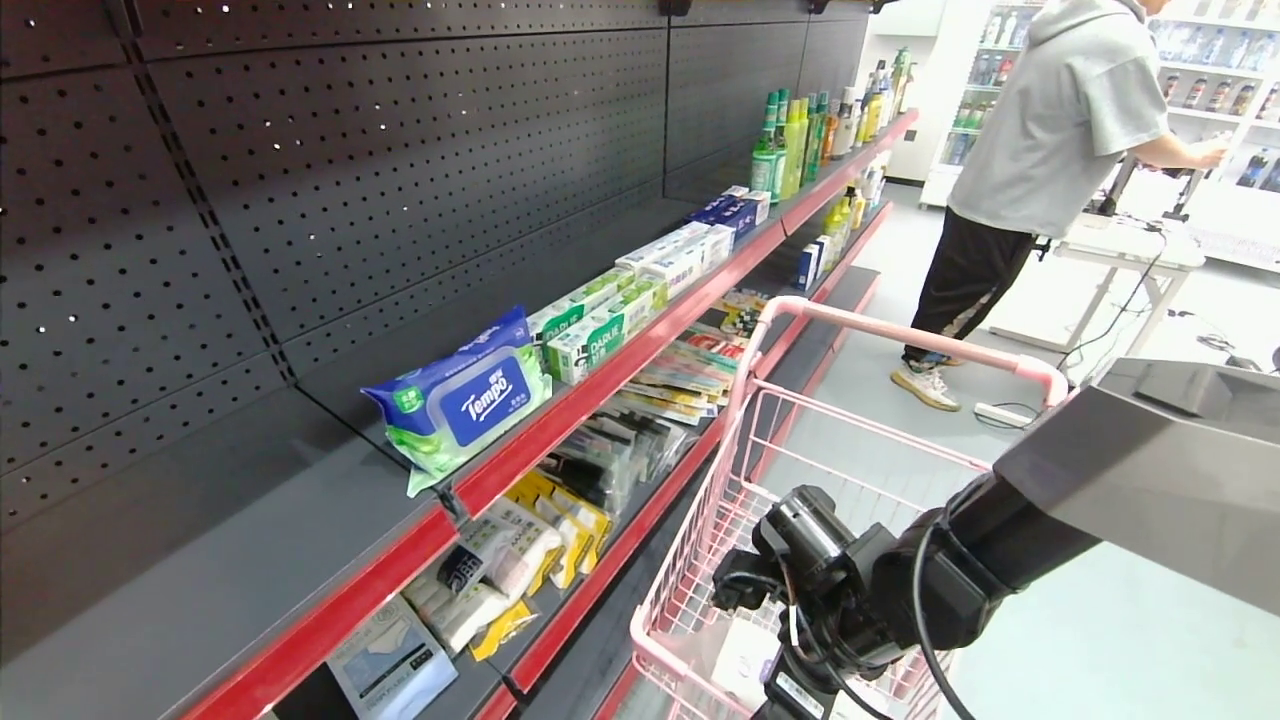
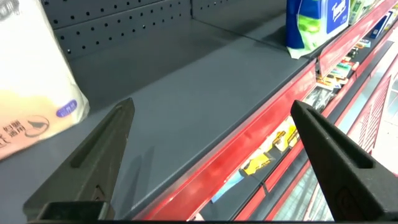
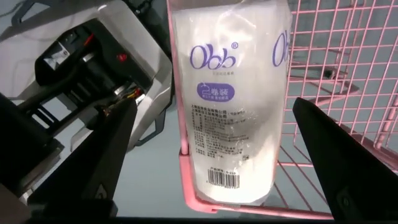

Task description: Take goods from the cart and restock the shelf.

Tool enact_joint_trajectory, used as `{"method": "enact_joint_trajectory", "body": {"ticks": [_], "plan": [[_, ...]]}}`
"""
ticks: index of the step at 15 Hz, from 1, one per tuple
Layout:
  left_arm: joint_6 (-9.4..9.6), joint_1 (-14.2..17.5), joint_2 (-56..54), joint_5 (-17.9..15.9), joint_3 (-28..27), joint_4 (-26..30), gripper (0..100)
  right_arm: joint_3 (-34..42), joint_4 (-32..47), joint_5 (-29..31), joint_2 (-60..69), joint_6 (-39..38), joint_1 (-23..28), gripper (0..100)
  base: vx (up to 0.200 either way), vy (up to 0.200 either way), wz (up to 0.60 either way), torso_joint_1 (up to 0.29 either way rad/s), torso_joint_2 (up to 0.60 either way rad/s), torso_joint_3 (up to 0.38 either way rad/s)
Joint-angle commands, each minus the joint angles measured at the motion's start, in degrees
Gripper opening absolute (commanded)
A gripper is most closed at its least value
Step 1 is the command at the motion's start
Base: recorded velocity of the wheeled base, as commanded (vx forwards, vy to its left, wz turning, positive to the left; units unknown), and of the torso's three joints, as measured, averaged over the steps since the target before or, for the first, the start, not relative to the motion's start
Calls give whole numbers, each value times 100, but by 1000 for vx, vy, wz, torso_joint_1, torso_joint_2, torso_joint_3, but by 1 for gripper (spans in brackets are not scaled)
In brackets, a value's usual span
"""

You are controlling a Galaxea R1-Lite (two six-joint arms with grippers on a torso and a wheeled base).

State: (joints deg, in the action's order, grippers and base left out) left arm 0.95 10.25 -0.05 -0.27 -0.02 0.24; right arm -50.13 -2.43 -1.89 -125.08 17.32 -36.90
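**While stationed at the cart [image 1: 905,335], poises spread right gripper [image 3: 211,102] over white pack [image 3: 230,112]**

Holds the right gripper low over the near corner of the pink wire cart, both fingers [image 3: 106,143] spread wide and pinching nothing. Frames the white pack, a wrapped bundle of paper rolls, in the gap between those fingers, just beyond the tips and touching neither one. Finds the pack in the cart's corner, tight against the pink rim. Holds the left gripper [image 2: 211,104] above the grey shelf board [image 2: 205,81], its fingers also spread apart, the bare board showing between them. Shows a peach-and-white paper pack [image 2: 31,93] standing on the board just outside one finger, and a blue-and-green wipes pack [image 1: 465,395] well beyond the fingertips at the board's red front edge. Sets toothpaste boxes [image 1: 600,325] past the wipes, farther from that hand, with green bottles [image 1: 790,150] farthest of all along the same shelf.
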Motion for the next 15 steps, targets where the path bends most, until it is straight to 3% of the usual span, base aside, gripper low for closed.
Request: {"method": "enact_joint_trajectory", "body": {"ticks": [1,15], "plan": [[2,3,5,0,-6,2,100,-15,-4,4,-43,26,-1,100,0,0,0,-134,320,188],[-7,3,5,0,-6,2,100,-296,-4,40,-298,166,192,100,0,0,0,-25,65,38]]}}
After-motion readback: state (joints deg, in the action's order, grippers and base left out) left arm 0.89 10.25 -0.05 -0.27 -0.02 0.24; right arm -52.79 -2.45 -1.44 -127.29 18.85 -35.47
